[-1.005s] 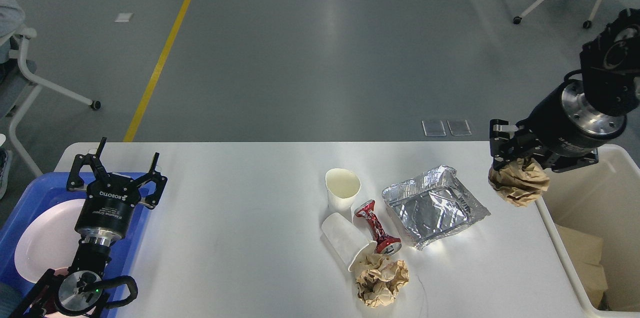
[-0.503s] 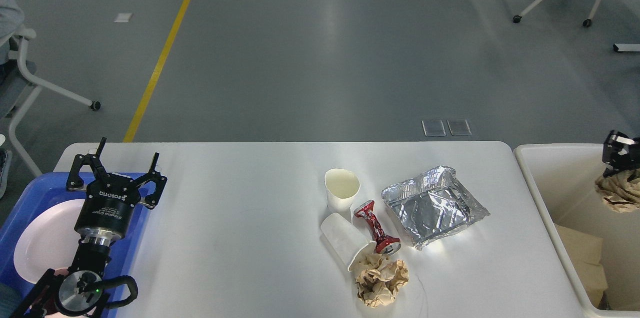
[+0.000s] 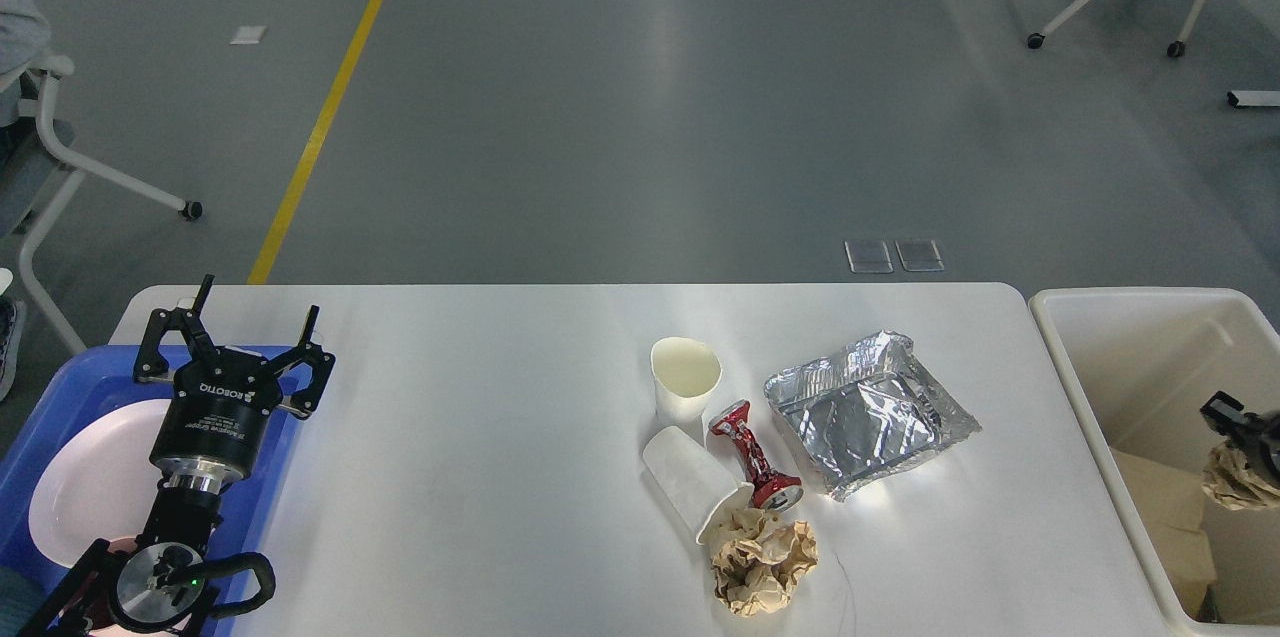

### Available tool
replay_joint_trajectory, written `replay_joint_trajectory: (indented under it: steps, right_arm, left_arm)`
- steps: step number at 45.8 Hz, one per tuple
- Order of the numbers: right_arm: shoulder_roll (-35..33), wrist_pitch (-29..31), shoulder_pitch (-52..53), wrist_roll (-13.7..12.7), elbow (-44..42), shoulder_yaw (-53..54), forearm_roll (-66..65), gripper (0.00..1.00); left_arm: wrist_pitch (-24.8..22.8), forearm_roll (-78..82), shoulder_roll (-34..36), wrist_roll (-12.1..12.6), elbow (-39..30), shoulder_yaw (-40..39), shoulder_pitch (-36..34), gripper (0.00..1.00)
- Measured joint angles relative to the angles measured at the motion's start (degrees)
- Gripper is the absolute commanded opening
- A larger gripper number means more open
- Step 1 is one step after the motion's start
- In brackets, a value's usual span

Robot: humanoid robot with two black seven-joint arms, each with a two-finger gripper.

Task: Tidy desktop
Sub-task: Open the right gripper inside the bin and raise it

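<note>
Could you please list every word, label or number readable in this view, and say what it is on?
"ROBOTIQ": white lettering, upside down, on the black body of the left gripper.
Smaller print below it: too small to read.
Crushed red drink can: white markings, not legible.
Nothing else carries text.

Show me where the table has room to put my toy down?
The desktop is bare between the left gripper over the blue tray and the paper cups. It's crowded around the cups, crushed can, foil tray and crumpled paper.
</note>
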Motion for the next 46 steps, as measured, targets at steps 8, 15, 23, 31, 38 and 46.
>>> replay_joint_trajectory:
  steps: [8, 15, 23, 31, 38, 46]
  right_arm:
    - [9.1, -3.91, -11.86, 0.1, -13.5, 3.65, 0.67, 0.0]
    - [10.99, -4.12, -13.85, 0.12, -16.1, 4.4, 0.83, 0.0]
    - [11.04, -4.17, -14.04, 0.07, -16.22, 4.29, 0.87, 0.21]
    - [10.92, -5.95, -14.06, 0.17, -16.21, 3.85, 0.71, 0.91]
    - [10.71, -6.99, -14.02, 0.21, -15.99, 3.83, 0.49, 0.99]
    - [10.56, -7.01, -13.85, 0.22, -15.77, 3.79, 0.04, 1.0]
  left_arm:
    - [0.0, 0.0, 0.0, -0.06, 0.0, 0.0, 0.0, 0.96]
    - [0.01, 0.0, 0.0, -0.08, 0.0, 0.0, 0.0, 0.96]
    - [0.04, 0.0, 0.0, -0.08, 0.0, 0.0, 0.0, 0.96]
    - [0.07, 0.0, 0.0, -0.08, 0.0, 0.0, 0.0, 0.96]
    - [0.07, 0.0, 0.0, -0.08, 0.0, 0.0, 0.0, 0.96]
    - [0.06, 0.0, 0.0, -0.07, 0.0, 0.0, 0.0, 0.96]
